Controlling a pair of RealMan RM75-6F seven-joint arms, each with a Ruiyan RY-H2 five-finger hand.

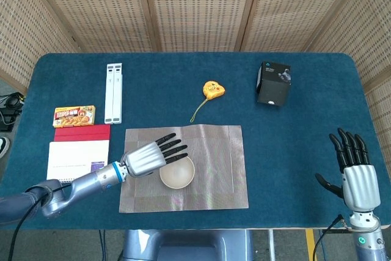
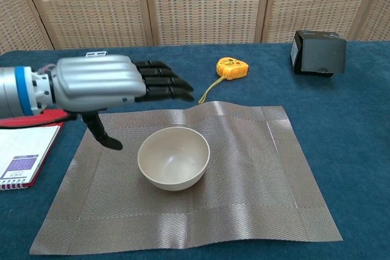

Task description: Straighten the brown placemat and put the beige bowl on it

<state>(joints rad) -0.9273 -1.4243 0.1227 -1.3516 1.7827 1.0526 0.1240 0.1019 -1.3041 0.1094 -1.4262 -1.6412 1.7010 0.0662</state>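
Observation:
The beige bowl (image 1: 177, 172) (image 2: 174, 158) stands upright on the brown placemat (image 1: 220, 169) (image 2: 256, 175), left of the mat's middle. My left hand (image 1: 151, 154) (image 2: 109, 83) hovers above and to the left of the bowl, fingers stretched out and apart, holding nothing. The mat lies roughly square to the table edge, its far edge slightly rippled. My right hand (image 1: 355, 173) stands open near the table's front right corner, far from the mat; the chest view does not show it.
A yellow tape measure (image 1: 212, 90) (image 2: 232, 67) lies behind the mat. A black box (image 1: 273, 82) (image 2: 319, 52) sits at the back right. On the left are a white bar (image 1: 113, 93), a snack box (image 1: 74, 116) and a red-and-white notebook (image 1: 78, 154) (image 2: 24, 150).

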